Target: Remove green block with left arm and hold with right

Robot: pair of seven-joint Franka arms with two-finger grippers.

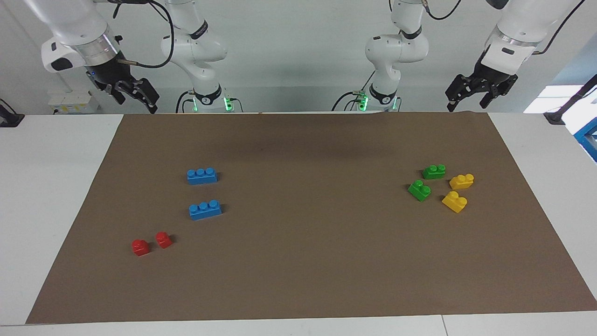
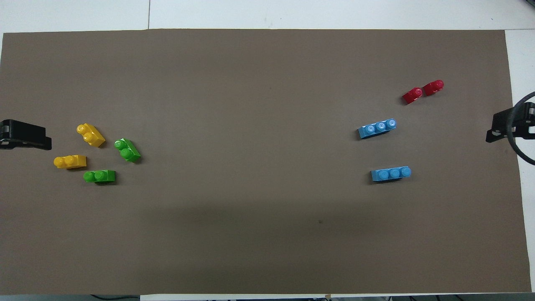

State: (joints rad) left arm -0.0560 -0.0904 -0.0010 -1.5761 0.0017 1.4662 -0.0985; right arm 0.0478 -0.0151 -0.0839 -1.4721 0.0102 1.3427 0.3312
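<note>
The right gripper (image 1: 135,95) hangs high over its own end of the table, fingers apart, empty. Two blue bricks (image 1: 202,176) lie below. Toward the left arm's end, two green blocks (image 1: 433,171) (image 1: 419,190) sit just beside two yellow bricks (image 1: 461,181). The left gripper (image 1: 471,95) hangs above, fingers spread. Trouble I'd expect: crowded bricks, so open fingers could nudge a yellow one or the other green one.

Green blocks (image 1: 433,171) (image 1: 419,190): glossy smooth plastic. Brown mat (image 1: 308,261): matt, paper-like. Tabletop (image 1: 51,186): smooth white.
</note>
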